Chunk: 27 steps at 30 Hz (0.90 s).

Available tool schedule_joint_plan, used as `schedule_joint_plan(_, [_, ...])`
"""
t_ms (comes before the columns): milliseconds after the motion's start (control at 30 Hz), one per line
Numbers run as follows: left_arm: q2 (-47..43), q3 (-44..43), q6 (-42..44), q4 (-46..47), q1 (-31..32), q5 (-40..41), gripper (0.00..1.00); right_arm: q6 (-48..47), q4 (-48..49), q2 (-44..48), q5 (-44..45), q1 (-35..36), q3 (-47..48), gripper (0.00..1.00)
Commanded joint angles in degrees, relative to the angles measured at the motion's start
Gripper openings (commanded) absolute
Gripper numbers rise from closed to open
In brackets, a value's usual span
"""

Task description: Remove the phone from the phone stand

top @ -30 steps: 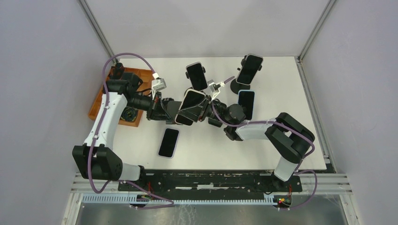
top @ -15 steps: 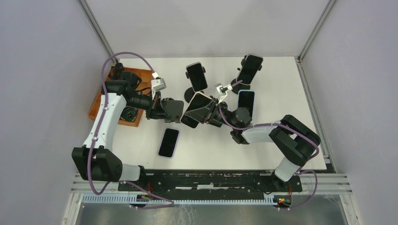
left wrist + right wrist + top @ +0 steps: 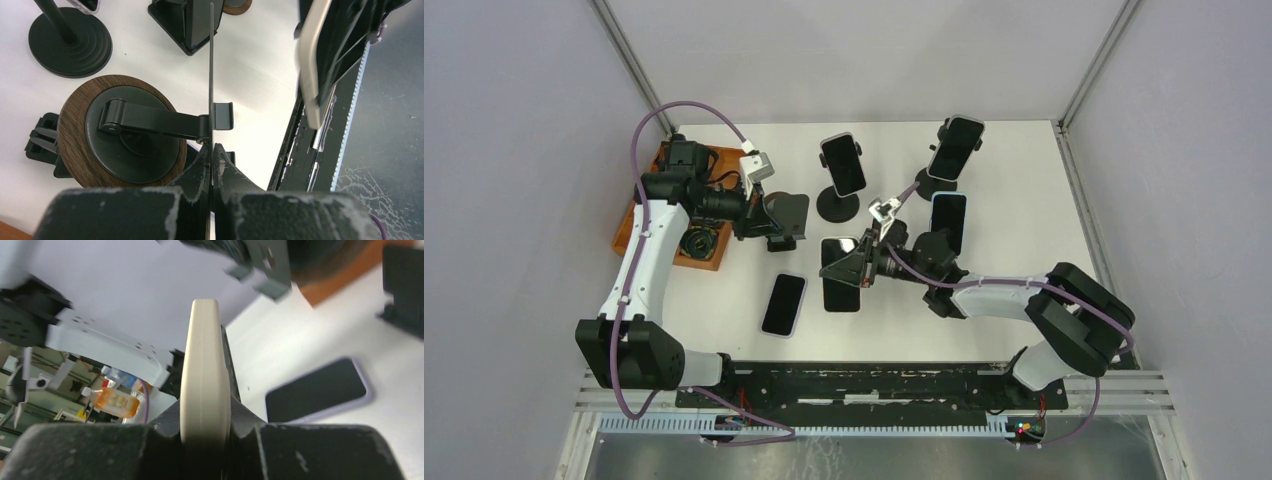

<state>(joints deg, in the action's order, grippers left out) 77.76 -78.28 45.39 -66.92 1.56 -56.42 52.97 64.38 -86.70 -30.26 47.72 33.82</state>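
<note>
My right gripper [image 3: 862, 268] is shut on the phone [image 3: 841, 273], which has a cream case and a dark screen, and holds it over the table's middle, apart from the stand. In the right wrist view the phone's cream edge [image 3: 205, 355] stands upright, pinched between the jaws of that gripper [image 3: 206, 409]. My left gripper [image 3: 767, 217] is shut on the phone stand's thin black back plate [image 3: 790, 212]. The left wrist view shows this gripper [image 3: 212, 148] clamped on the plate [image 3: 211, 70]. The stand's round wood-rimmed base [image 3: 120, 137] lies left of it and the phone [image 3: 312, 65] off to the right.
Two more phones sit on black stands at the back [image 3: 843, 165] [image 3: 955, 147]. One phone rests on a stand at right of centre [image 3: 948, 220], and a lavender-cased one lies nearer the front [image 3: 784, 303] [image 3: 317, 387]. An orange tray [image 3: 636, 218] stands at the left edge.
The right gripper has carried the phone off the stand, toward the near side, and closed tighter on it. The left gripper has drawn the stand slightly toward the back.
</note>
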Motion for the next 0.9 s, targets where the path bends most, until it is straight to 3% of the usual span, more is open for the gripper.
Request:
schedule_joint_plan(0, [-1.9, -2.8, -3.7, 4.1, -0.2, -1.9, 0.02, -3.7, -18.2, -3.5, 3.2, 2.9, 5.4, 0.00])
schedule_joint_plan(367, [-2.6, -4.4, -4.3, 4.2, -0.2, -2.1, 0.02, -0.1, -36.4, -17.7, 15.4, 7.2, 15.6, 0.02])
schedule_joint_plan(467, [-3.1, -4.1, -4.3, 4.1, -0.2, -2.4, 0.02, 0.9, -38.9, -19.8, 18.6, 7.5, 16.7, 0.16])
schedule_joint_plan(567, [-3.5, -3.8, -4.3, 4.1, -0.2, -2.9, 0.02, 2.4, -41.2, -21.0, 21.7, 7.8, 16.5, 0.37])
schedule_joint_plan(767, [-3.9, -2.3, -3.9, 4.0, -0.2, -4.4, 0.02, 0.5, -46.1, -19.6, 25.4, 8.3, 17.0, 0.89])
schedule_joint_plan(867, [-3.7, -1.7, -3.6, 4.1, -0.2, -5.1, 0.02, -2.5, -49.8, -16.5, 28.7, 8.4, 16.3, 0.98])
